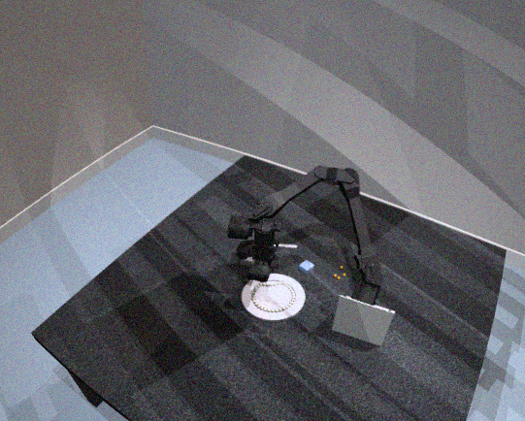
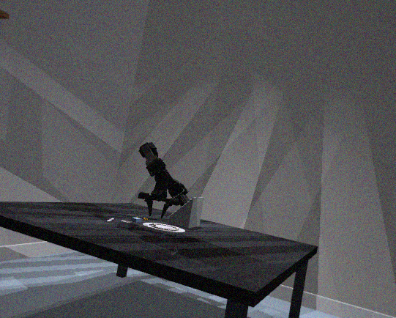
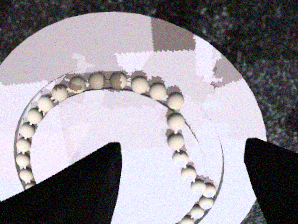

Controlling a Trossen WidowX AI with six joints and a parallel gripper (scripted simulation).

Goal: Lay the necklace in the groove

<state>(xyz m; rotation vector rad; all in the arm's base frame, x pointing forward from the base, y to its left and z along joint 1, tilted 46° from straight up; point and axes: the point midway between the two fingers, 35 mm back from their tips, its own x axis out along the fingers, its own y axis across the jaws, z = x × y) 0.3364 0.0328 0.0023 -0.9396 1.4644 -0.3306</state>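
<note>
The round white bead board (image 1: 300, 298) (image 2: 180, 231) (image 3: 110, 30) lies flat on the dark table. The pearl bead necklace (image 1: 273, 310) (image 3: 139, 84) lies on it in a loop. In the wrist view its left and top beads follow the ring groove. At the right, several beads cut inward of the groove in a bent line, then meet it again lower down. The lowest part is outside that view. My gripper (image 2: 157, 217) (image 3: 183, 151) is open above the board, its fingers wide apart with the inward-bent beads seen between them. Nothing is held. The top view hides the fingertips.
A grey upright panel (image 1: 363, 320) (image 2: 196, 212) stands beside the board, in front of the arm's base. A light blue block (image 1: 307, 266) (image 2: 136, 219), a white stick (image 1: 287, 246) and small orange dots (image 1: 344, 275) lie behind the board.
</note>
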